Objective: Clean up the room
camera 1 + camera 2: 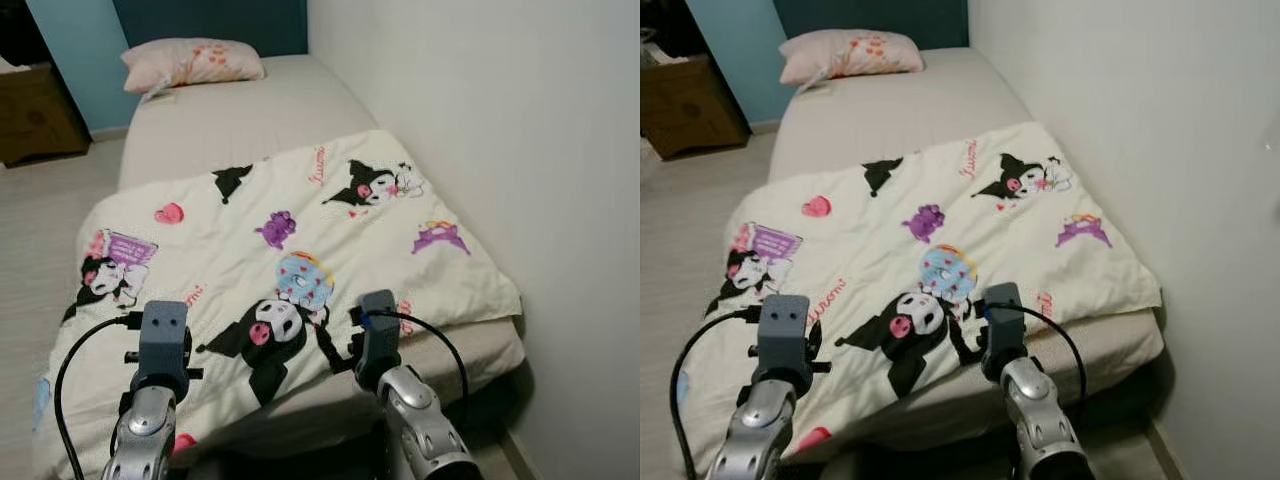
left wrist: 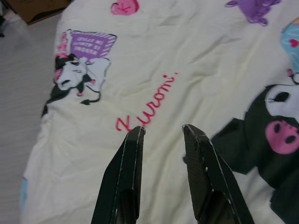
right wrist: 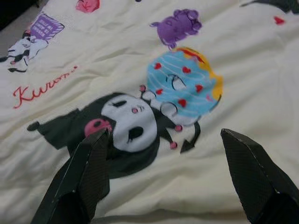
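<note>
Lots of open room over the flat blanket (image 1: 300, 250) on the bed (image 1: 240, 120), and over the bare part farther up, with just a pillow (image 1: 192, 62) at the far end. A white wall (image 1: 500, 130) tight along the bed's right side, so no way through there; open floor (image 1: 45, 220) on the left, with a brown box (image 1: 35, 110) far back. Left gripper (image 2: 162, 133) low above the blanket with a small gap between its fingers, right gripper (image 3: 163, 154) above the blanket near the bed's near edge with fingers spread wide.
</note>
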Tool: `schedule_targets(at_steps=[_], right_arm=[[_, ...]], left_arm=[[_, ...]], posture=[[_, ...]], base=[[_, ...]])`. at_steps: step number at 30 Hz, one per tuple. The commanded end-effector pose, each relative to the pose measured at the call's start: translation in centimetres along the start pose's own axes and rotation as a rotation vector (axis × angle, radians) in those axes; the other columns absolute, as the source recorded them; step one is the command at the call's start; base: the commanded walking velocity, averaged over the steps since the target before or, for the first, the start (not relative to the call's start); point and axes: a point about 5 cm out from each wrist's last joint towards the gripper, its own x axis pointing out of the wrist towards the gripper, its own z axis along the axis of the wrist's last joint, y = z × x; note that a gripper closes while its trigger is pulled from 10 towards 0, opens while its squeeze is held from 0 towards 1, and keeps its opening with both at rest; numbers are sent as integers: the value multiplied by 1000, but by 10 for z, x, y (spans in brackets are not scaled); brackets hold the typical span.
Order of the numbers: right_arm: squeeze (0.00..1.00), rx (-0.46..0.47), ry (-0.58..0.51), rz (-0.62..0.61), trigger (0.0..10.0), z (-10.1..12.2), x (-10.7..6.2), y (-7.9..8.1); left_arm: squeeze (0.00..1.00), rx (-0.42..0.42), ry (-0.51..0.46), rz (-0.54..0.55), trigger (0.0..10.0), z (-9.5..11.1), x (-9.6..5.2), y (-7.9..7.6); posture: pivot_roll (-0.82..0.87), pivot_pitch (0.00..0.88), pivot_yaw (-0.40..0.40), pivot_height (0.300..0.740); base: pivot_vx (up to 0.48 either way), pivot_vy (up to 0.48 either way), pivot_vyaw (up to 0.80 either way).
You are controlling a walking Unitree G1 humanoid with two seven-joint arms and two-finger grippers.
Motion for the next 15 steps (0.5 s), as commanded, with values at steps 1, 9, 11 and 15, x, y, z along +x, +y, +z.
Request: schedule_targets(at_steps=[1,9,11,15], right_arm=[[0,-6,20,22,10000,-2,-2,5],[0,0,55,36,10000,-8,-7,6],[0,-2,59,45,10000,-9,-7,7],[0,1,72,65,10000,-12,-7,10]], left_arm=[[0,20,20,13,10000,-8,-3,2],[0,61,19,9,10000,-14,-8,1],[0,65,17,8,10000,-15,-9,1],[0,61,19,15,10000,-18,-11,1]], posture=[[-32,57,-1,655],[-29,49,3,690],[-26,45,4,695],[-24,37,10,704]], base=[[0,0,0],[0,0,0],[0,0,0],[0,0,0]])
